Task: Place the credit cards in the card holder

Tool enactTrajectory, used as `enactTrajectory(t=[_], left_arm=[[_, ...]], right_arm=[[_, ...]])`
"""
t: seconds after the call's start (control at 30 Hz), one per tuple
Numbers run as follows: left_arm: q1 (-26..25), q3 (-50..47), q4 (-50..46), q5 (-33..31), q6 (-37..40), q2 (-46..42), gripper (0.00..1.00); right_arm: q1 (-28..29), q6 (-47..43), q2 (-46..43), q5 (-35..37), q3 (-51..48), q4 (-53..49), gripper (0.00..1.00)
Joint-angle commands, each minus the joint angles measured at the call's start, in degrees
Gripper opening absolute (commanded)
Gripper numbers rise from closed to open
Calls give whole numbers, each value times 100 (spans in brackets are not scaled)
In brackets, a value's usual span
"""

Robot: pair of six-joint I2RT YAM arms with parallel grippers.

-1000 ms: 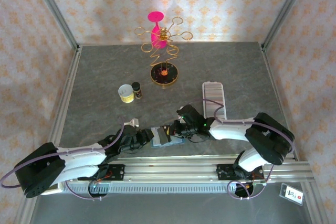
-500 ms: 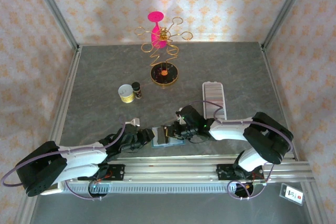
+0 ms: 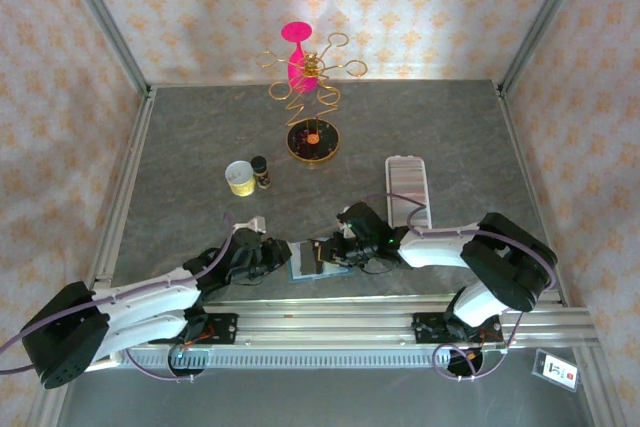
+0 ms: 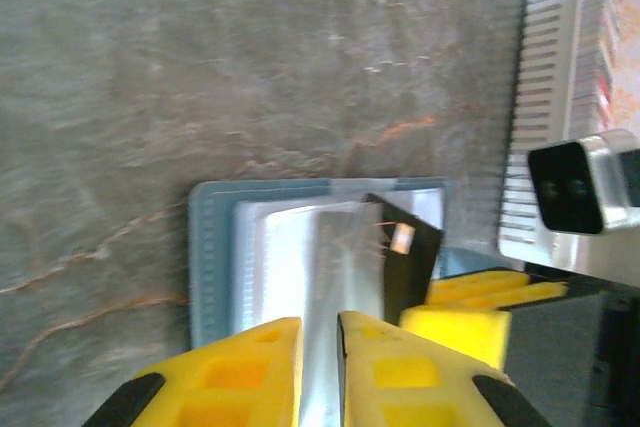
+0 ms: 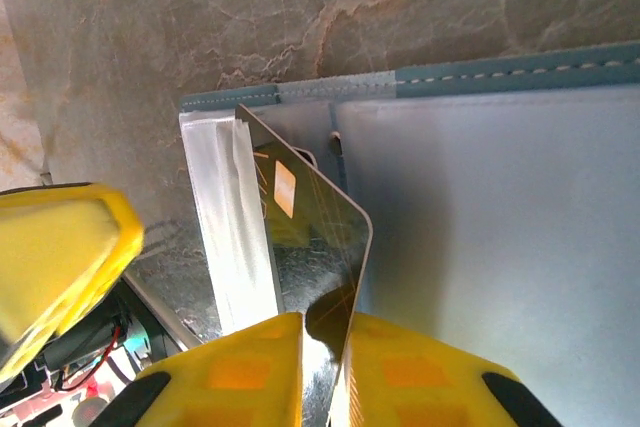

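1. Seen from above: the card holder [image 3: 407,190] lies flat on the grey table [image 3: 190,147], right of centre. It is apart from the open teal wallet [image 3: 305,267] at the near edge. The left gripper [image 3: 284,251] and right gripper [image 3: 323,250] meet over the wallet.
2. Left wrist: the yellow fingers are nearly together, still closing above the wallet's clear sleeve. A dark credit card [image 4: 410,252] stands tilted just beside them.
3. Right wrist: the fingers are slightly open around the credit card's lower edge. The card rises at a slant out of the wallet.
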Motion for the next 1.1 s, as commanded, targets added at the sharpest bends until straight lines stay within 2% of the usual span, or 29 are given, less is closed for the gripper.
enactTrajectory(t=[0.0,0.23,0.3,0.9,1.07], left_arm=[[40,278,284,276,171,193,15],[49,457,1171,403,253,1288,4],[55,519,1175,360,333,1551,0],[103,244,1122,286,500,1915,0],[103,151,1078,297,503,1883,0]], right_arm=[[-38,26,-58,255,-50,166,18],[-38,104,-40,356,-104,493,20],[-38,132,-30,377,-107,562,21],[-90,207,-277,966,-230,738,20],[-126,252,-338,978,-335,837,17]])
